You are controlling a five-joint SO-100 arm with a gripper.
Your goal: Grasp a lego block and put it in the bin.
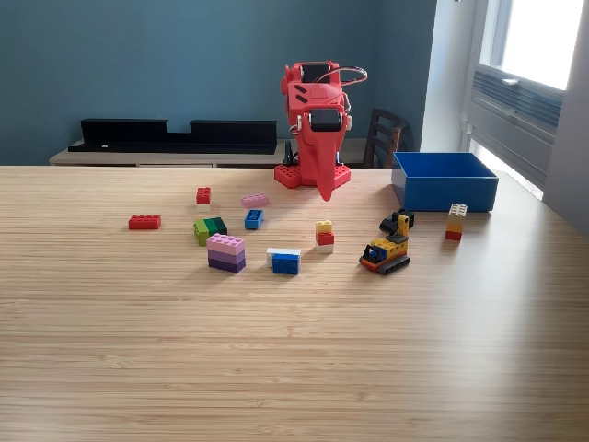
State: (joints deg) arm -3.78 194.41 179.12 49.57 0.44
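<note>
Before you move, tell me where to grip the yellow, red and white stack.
Probably come from above and pinch the yellow-red-white stack across its flat side walls near the top. It stands upright, apart from other blocks, so the gripper has room around it.

Arm (315, 138) at the bench's (276, 368) far edge, bin (444, 181) to its right in the exterior view, blocks (226, 252) scattered in front, toy vehicle (386, 252) before the bin, chair (384, 136) behind.
</note>
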